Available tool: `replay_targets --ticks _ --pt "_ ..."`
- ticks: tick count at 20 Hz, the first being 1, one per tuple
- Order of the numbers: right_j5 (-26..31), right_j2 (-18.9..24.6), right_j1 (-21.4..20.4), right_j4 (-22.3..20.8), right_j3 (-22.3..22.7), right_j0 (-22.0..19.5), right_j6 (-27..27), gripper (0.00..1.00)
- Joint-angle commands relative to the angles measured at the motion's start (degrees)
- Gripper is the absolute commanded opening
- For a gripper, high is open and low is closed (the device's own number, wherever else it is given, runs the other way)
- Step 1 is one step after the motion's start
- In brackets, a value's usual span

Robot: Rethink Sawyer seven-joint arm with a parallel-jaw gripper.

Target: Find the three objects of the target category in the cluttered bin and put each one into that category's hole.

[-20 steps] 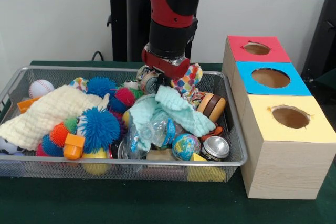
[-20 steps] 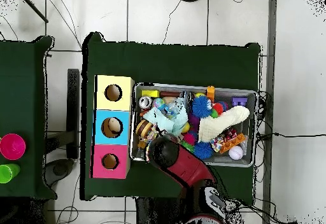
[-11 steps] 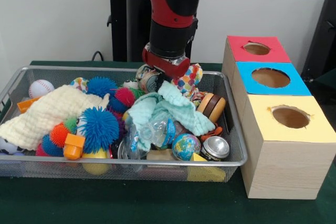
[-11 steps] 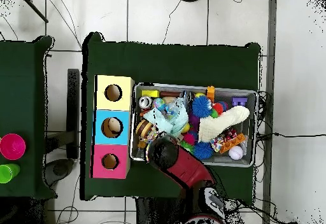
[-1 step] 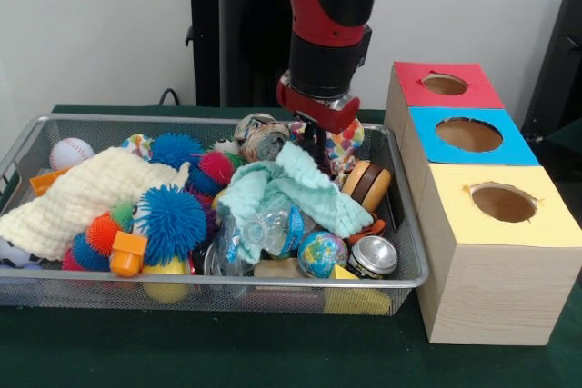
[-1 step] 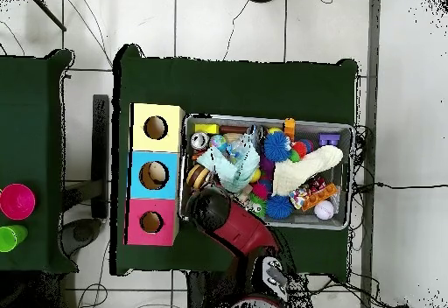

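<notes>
Sideways toward the boxes (image 5: 482,197) the end effector (image 5: 316,136) has shifted above the bin (image 5: 397,224); grip state unclear.

Plain pale wall (image 5: 91,24), white tiled floor (image 6: 227,24), green-clothed table (image 6: 236,86)

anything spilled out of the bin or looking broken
Nothing stands out. The mesh bin is heaped, but everything stays inside its rim; the mint cloth and cream cloth just drape over toys. The three-hole box sits square beside it, undamaged.
</notes>
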Motion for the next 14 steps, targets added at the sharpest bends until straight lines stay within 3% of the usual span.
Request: replay_targets --ticks 1,9,14 --pt "6.33 1.75 0.89 5.91 -1.10 3.36 19.45 0.00" --pt "3.81 1.95 4.68 8.43 -4.19 6.53 20.21 0.00" --pt "3.10 1.25 6.59 6.53 -7.91 6.20 17.04 0.00"
